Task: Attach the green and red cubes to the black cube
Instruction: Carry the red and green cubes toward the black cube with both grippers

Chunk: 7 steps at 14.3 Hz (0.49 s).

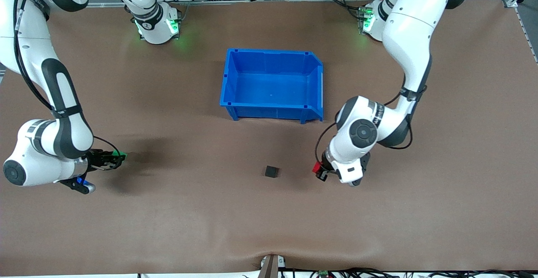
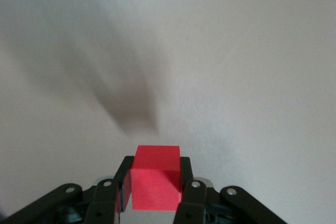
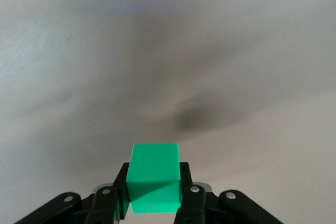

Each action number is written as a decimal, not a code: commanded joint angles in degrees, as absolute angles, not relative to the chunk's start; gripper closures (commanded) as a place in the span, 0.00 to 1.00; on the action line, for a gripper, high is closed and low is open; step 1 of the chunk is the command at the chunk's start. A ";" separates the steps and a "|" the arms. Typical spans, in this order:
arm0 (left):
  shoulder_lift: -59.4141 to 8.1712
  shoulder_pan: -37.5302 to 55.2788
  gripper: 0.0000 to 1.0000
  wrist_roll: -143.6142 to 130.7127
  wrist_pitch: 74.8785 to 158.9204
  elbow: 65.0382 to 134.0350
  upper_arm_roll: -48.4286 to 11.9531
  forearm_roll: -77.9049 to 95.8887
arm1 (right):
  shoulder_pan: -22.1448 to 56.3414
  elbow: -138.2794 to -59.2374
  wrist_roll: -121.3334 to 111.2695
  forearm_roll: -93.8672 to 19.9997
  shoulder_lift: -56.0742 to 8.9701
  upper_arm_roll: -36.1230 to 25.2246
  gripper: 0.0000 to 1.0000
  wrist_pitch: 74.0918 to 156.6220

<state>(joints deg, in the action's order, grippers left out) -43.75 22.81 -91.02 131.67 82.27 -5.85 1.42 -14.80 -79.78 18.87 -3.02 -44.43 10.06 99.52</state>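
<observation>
The black cube lies alone on the brown table, nearer to the front camera than the blue bin. My left gripper is shut on the red cube, held well above the table beside the black cube, toward the left arm's end. In the left wrist view the red cube sits between the two black fingers. My right gripper is shut on the green cube, over the table toward the right arm's end. The green cube fills the fingers in the right wrist view.
A blue bin stands open and empty in the middle of the table, farther from the front camera than the black cube. A cable clamp sits at the table's front edge.
</observation>
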 commanded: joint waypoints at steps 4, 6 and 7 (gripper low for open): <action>-47.45 23.64 1.00 -98.94 134.99 76.57 -5.45 2.20 | -7.13 -74.53 46.44 -9.74 -44.47 12.03 1.00 94.83; -48.95 24.69 1.00 -100.54 135.00 74.36 -5.28 2.20 | -3.45 -72.52 58.74 -12.73 -44.73 12.83 1.00 95.53; -49.48 24.70 1.00 -100.55 135.09 73.83 -5.19 2.20 | -1.34 -71.81 64.63 -13.27 -44.74 12.83 1.00 96.76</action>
<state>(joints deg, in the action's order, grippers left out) -46.62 23.62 -99.11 134.96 77.92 -5.79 1.45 -4.50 -74.49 54.10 -11.30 -44.28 12.67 96.32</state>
